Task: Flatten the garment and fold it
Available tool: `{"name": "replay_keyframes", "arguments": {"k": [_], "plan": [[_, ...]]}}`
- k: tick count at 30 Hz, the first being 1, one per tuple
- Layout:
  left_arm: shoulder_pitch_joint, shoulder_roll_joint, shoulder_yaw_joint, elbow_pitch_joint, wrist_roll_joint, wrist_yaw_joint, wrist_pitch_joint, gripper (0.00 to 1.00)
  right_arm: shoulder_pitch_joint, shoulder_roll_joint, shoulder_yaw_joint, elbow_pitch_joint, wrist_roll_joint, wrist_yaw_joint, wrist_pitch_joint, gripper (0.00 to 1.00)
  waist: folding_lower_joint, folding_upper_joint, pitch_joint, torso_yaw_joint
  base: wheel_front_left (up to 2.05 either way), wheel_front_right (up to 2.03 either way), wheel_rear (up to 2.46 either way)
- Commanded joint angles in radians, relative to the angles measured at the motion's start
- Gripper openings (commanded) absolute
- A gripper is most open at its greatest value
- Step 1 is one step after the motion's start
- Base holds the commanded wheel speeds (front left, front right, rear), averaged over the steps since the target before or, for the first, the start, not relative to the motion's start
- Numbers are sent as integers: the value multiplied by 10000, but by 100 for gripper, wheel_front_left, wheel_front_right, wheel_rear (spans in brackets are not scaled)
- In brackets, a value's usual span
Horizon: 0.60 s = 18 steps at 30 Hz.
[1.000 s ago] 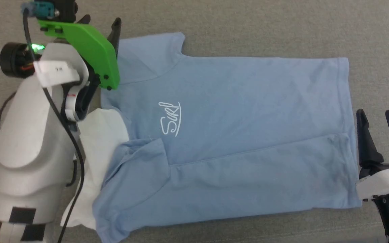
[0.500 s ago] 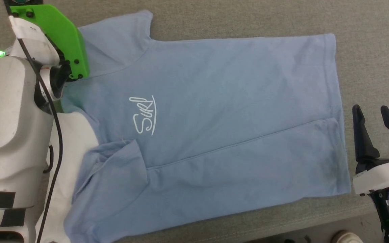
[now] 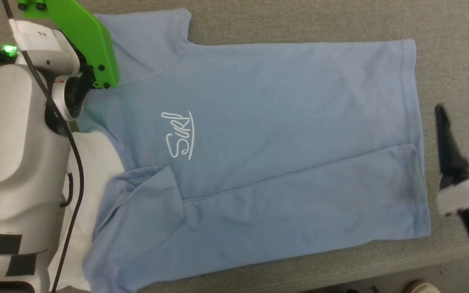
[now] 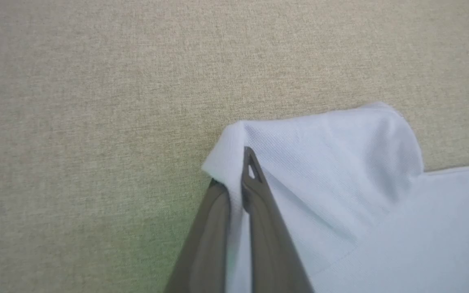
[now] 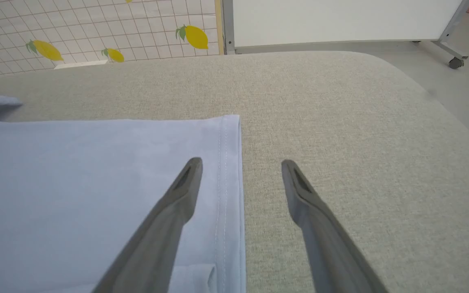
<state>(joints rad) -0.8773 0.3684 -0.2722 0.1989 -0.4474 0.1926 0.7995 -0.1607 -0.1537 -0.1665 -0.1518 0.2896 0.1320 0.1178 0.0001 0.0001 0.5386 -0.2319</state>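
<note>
Garment: one light blue T-shirt, spread chest-up on the beige cloth surface; neck end toward the robot's left, hem toward its right.
Logo: one, white script on the chest.
Sleeves: two. Far sleeve lies open, one end of its outer edge hidden by the green plate. Near sleeve is folded in over the body, as is a long flap of the near side.
White fabric: one patch at the neck end, partly covered by the left arm.
Left gripper: fingers pressed together, pinching the far sleeve's edge, which curls over them; behind the green plate in the head view.
Right gripper: fingers spread, holding nothing. One finger is over the hem, the other over bare surface; neither touches the cloth. Blurred in the head view.
Shoe: one toe, cut off by the bottom edge.
Lemon prints: at least four on the tiled wall, one clipped at the left edge.
</note>
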Motion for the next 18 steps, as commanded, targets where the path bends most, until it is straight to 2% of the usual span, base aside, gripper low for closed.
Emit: {"name": "replay_keyframes", "arguments": {"k": [1, 5, 10, 18], "plan": [[152, -56, -13, -38, -95, -88, -109, 0, -430, -206, 28, -4, 115, -13, 110, 100, -1, -1, -153, 170, 0, 0, 0], [249, -163, -69, -64, -220, -213, -288, 0, -1440, -814, 78, 355, 489, -13, 823, 100, -1, -1, -157, 376, 0, 0, 0], [194, -288, -158, -39, -303, -307, -426, 0, -2829, -1630, 347, 1429, 932, -13, 2153, 100, -1, -1, 21, 611, 0, 0, 0], [31, -461, -289, 134, -403, -437, -605, 0, -4343, -2008, 670, 3439, 1356, -13, 4035, 100, -1, -1, 224, 873, 0, 0, 0]]}}
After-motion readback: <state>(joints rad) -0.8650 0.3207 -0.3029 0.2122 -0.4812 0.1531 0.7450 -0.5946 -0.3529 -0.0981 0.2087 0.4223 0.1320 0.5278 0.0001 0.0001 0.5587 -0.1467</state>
